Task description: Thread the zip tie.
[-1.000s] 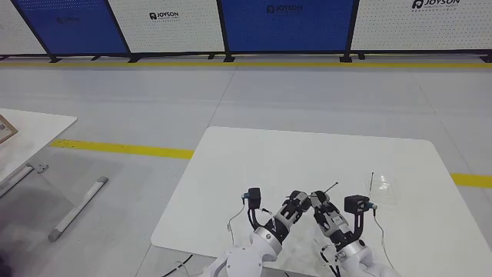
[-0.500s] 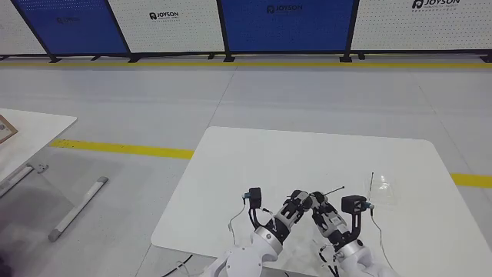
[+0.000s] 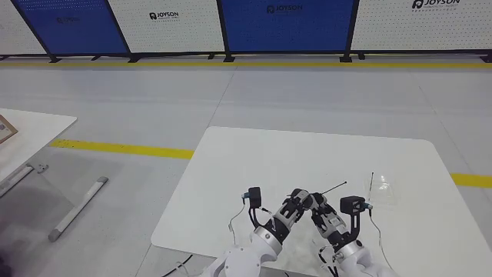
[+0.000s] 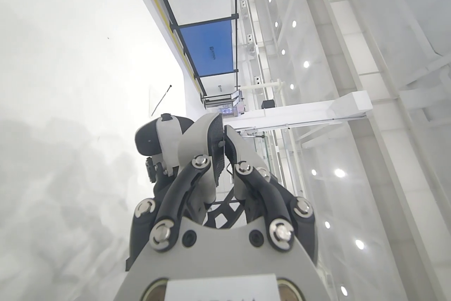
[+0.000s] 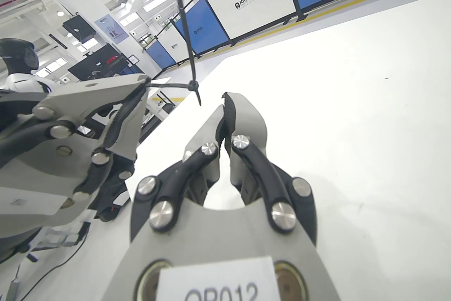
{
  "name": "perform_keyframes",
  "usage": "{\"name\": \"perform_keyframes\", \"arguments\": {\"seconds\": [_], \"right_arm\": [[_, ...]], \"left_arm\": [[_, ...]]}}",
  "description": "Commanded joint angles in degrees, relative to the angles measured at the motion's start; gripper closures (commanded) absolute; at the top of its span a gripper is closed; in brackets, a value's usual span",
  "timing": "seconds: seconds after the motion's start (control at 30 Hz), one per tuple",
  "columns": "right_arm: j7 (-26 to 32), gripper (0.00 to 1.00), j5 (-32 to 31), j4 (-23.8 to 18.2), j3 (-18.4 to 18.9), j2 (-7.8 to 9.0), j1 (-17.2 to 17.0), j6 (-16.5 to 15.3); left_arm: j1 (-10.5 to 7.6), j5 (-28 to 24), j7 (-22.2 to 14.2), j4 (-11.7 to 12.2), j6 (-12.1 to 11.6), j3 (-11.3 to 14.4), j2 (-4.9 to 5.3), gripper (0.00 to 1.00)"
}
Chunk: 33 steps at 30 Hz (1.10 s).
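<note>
Close to the counter's (image 3: 307,154) near edge, the left tool (image 5: 143,83) pinches the black zip tie (image 5: 183,20) aloft; the right tool (image 5: 225,101), clenched, sits just beside it. Logo-printed panels (image 3: 288,8) fence the floor beyond.

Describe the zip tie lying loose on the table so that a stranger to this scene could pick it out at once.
On the white table, look to the robot's right, beside the clear plastic bag. A thin, straight black zip tie lies flat there. Unlike the other zip tie, held up in the left gripper, no gripper holds it.
</note>
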Motion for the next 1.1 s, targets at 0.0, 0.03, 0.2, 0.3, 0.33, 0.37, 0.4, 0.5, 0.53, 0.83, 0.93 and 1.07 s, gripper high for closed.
{"name": "perform_keyframes", "arguments": {"seconds": [0.0, 0.03, 0.2, 0.3, 0.33, 0.37, 0.4, 0.5, 0.53, 0.83, 0.93, 1.07], "right_arm": [[-0.3, 1.00, 0.7, -0.1, 0.1, 0.00, -0.1, -0.3], [-0.4, 0.92, 1.1, -0.1, 0.3, 0.02, -0.2, -0.6], [-0.4, 0.63, 1.6, -0.4, 1.3, 0.23, -0.7, -1.0], [-0.4, 0.64, 1.8, -0.6, 1.7, 0.31, -1.0, -1.0], [-0.4, 0.64, 1.8, -0.6, 1.8, 0.33, -1.1, -1.0], [-0.5, 0.66, 1.8, -0.7, 1.8, 0.34, -1.1, -1.0], [-0.6, 0.69, 1.8, -0.7, 1.8, 0.35, -1.2, -1.0], [-0.7, 0.71, 1.8, -1.0, 1.9, 0.37, -1.2, -0.9], [-0.7, 0.70, 1.7, -1.1, 1.9, 0.38, -1.3, -0.9], [-1.2, 0.73, 1.6, -1.7, 1.8, 0.40, -1.3, -0.9], [-1.0, 0.93, 1.6, -1.8, 1.7, 0.40, -1.2, -0.9], [-1.1, 1.00, 1.4, -1.8, 1.5, 0.38, -1.1, -0.7]], "left_arm": [[-0.02, 0.3, 0.4, 0.3, 0.2, -0.1, 0.01, 1.00], [-0.10, 0.5, 0.6, 0.5, 0.4, -0.1, 0.00, 1.00], [-0.54, 0.0, 1.2, 1.1, 0.7, 0.0, -0.11, 1.00], [-0.63, 0.0, 1.3, 1.2, 0.8, 0.0, -0.14, 1.00], [-0.66, 0.0, 1.3, 1.2, 0.8, 0.0, -0.14, 1.00], [-0.68, 0.1, 1.3, 1.3, 0.9, 0.0, -0.14, 1.00], [-0.71, 0.1, 1.2, 1.3, 0.9, 0.0, -0.14, 1.00], [-0.78, 0.2, 1.1, 1.4, 1.0, 0.1, -0.15, 1.00], [-0.80, 0.3, 1.1, 1.4, 1.0, 0.2, -0.15, 1.00], [-0.68, 0.7, 1.0, 1.4, 1.4, 0.1, -0.09, 1.00], [-0.62, 0.9, 0.9, 1.4, 1.6, 0.1, -0.07, 1.00], [-0.77, 1.0, 0.9, 1.6, 1.8, 0.3, -0.10, 1.00]]}}
